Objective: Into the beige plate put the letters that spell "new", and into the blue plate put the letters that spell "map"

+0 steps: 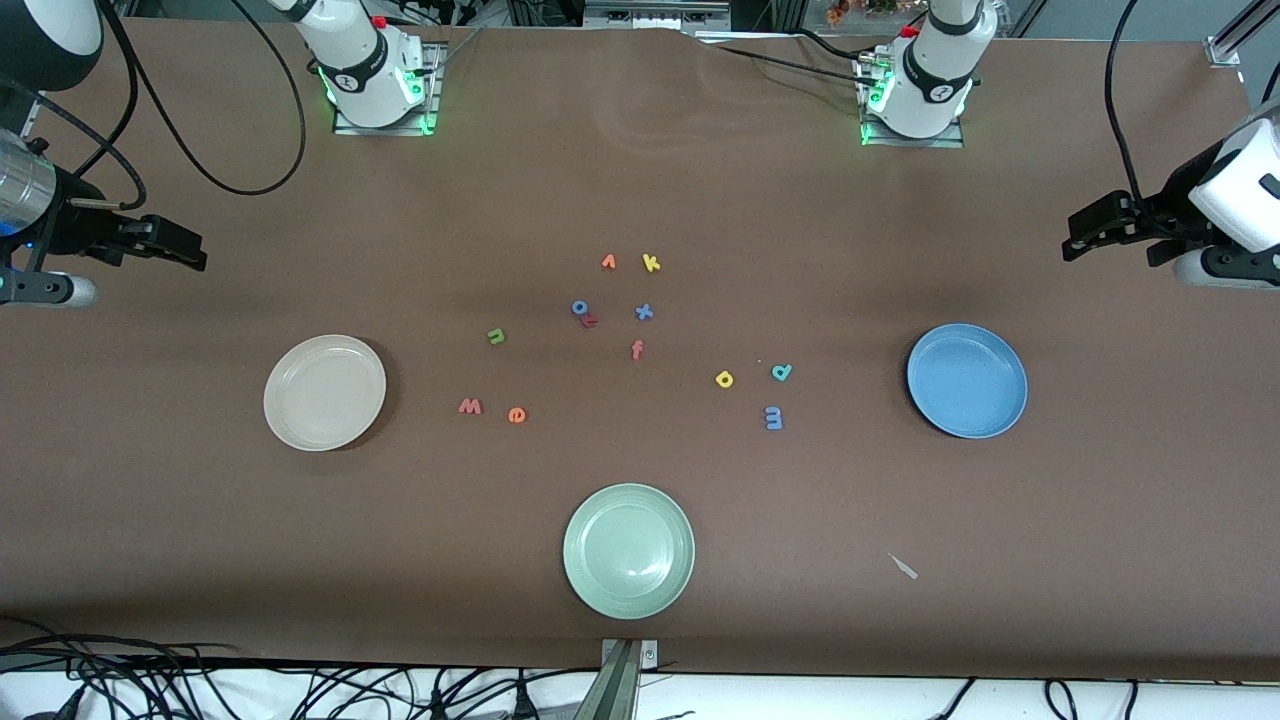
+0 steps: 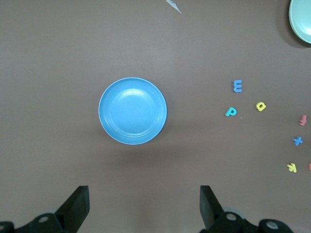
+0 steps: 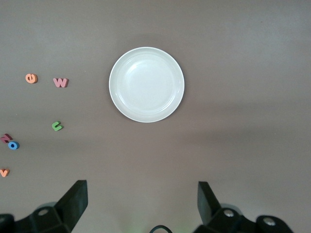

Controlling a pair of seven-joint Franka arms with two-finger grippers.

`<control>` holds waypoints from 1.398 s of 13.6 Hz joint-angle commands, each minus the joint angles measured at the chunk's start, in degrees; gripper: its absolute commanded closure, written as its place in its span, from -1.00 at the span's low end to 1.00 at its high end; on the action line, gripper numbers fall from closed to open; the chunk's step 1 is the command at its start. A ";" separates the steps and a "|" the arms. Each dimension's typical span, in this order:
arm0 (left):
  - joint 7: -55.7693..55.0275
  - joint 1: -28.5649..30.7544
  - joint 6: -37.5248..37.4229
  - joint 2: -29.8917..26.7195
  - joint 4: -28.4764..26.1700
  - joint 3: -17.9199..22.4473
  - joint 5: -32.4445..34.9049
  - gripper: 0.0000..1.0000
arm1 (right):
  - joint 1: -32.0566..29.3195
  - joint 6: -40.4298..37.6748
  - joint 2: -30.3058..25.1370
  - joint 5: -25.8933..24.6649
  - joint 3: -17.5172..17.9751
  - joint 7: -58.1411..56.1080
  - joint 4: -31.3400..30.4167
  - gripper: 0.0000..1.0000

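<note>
We judge nothing is sorted yet: m [image 1: 773,417], e [image 1: 516,415], w [image 1: 470,406], a [image 1: 724,379], p [image 1: 781,372] and what looks like n [image 1: 496,336] lie mid-desk between the empty beige plate [image 1: 290,420] and blue plate [image 1: 990,415], so the left gripper [image 1: 1085,238] and right gripper [image 1: 185,252], jaws apart over the desk's ends, must first descend on a letter.

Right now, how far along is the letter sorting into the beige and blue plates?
Nothing is done yet: the round cream-beige plate and round sky-blue plate hold no letters. Nothing is in hand: the left claw and right claw are open over the table ends. Left to do: green n, orange e, pinkish-red w, blue m, yellow a, teal p.
</note>
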 commanded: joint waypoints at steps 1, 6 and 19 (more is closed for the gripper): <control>-0.50 -0.25 -0.30 0.39 1.02 0.08 -0.04 -1.00 | -0.54 0.60 -0.72 1.17 0.00 -1.05 -0.81 -1.00; -0.50 -0.25 -0.30 0.39 1.02 0.08 -0.04 -1.00 | -0.54 0.60 -0.63 1.17 0.00 -1.05 -0.81 -1.00; -0.41 0.98 -0.47 0.39 0.93 0.25 -0.22 -1.00 | -0.54 0.60 -0.72 1.17 0.00 -1.05 -0.81 -1.00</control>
